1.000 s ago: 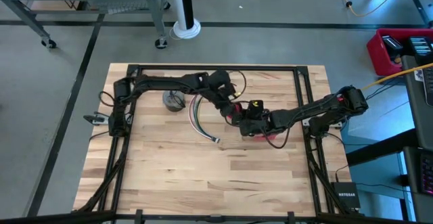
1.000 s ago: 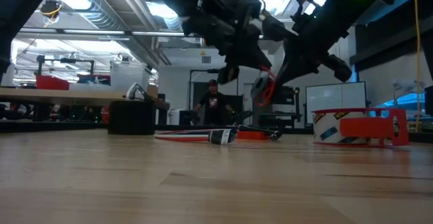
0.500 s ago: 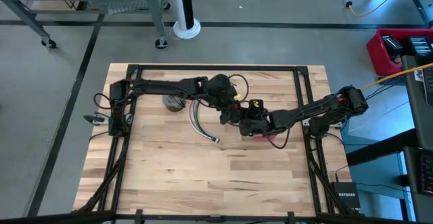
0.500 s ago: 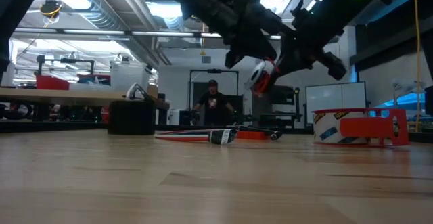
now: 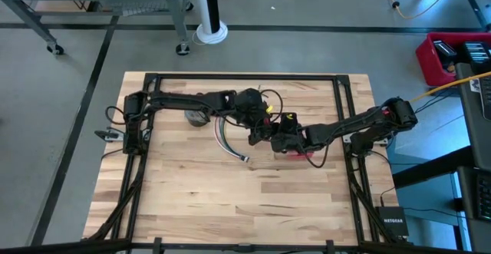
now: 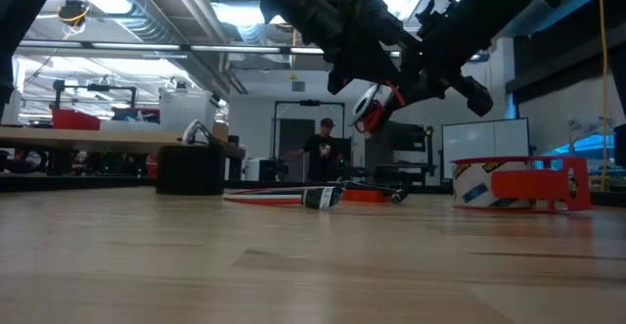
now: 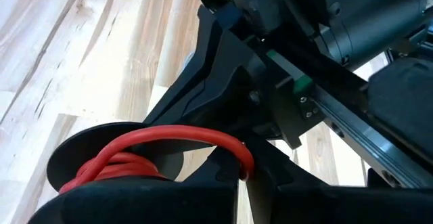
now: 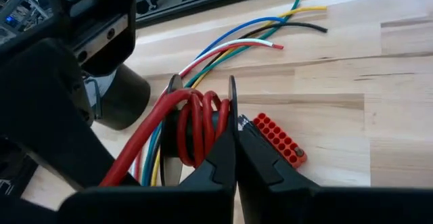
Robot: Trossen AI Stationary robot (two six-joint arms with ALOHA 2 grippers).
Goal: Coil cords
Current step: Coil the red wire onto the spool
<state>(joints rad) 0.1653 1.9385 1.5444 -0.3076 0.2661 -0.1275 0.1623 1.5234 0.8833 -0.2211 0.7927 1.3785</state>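
A small coil of red cord [image 6: 375, 106] hangs in the air over the table's middle, between my two grippers. My left gripper [image 5: 261, 131] reaches in from the table's left and is shut on the cord. My right gripper [image 5: 278, 137] comes from the right and is shut, with the coil's turns [image 8: 199, 126] right beside its fingers. The long bundle of coloured wires [image 5: 228, 137] lies flat on the table just left of both grippers, its loose ends [image 8: 270, 31] fanned out. My left gripper holds a strand of the red cord [image 7: 238, 158] where the loop runs into its fingers at the picture's lower edge. The gripper's own body hides the place of contact. The cord is lifted clear of the table. My right gripper is shut with the red coil's turns [image 8: 220, 119] lying against the outer side of one finger [image 8: 232, 139]. One strand [image 8: 135, 149] runs off slantwise toward the other arm. Whether any cord is between the fingers, I cannot tell. The coil is clear of the table.
A dark grey round thing [image 5: 198, 114] stands left of the wire bundle. A small red block with holes [image 8: 281, 139] lies on the wood under my right gripper. A tape roll in a red holder [image 6: 509, 182] sits to the right. A person [image 6: 326, 148] stands far back in the room.
My left gripper has rolled about its own pointing line and risen a little. The red coil has gone up with it between the two grippers and now sits tilted. The wire bundle has stayed flat on the table.
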